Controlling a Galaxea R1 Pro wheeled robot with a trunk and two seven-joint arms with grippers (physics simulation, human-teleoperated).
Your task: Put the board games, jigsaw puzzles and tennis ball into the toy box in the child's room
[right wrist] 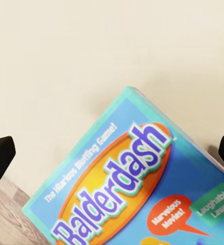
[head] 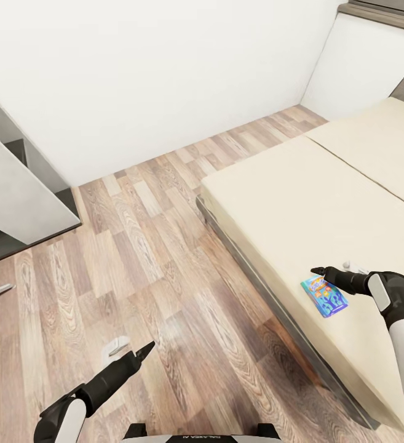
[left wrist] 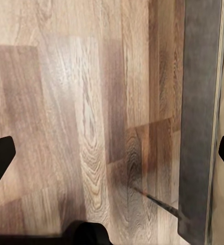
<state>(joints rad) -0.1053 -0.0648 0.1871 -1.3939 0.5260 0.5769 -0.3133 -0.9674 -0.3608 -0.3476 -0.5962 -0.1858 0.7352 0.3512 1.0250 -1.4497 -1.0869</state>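
Stage: early, I judge | 1 blue board game [head: 324,296] lies flat near the bed [head: 300,203] edge, not yet picked | my right gripper [head: 317,271] spread wide above it, ungrasped | left gripper [head: 147,351] open, idle over floor [head: 134,246] | toy box out of sight.

Board game [head: 324,296] on bed [head: 300,203] edge.

Beside the bed [head: 324,184], whose beige mattress looks matt and cloth-smooth, the floor [head: 152,258] is grained wood plank with slight sheen; on it, the blue board game [head: 324,296] looks like glossy printed card.
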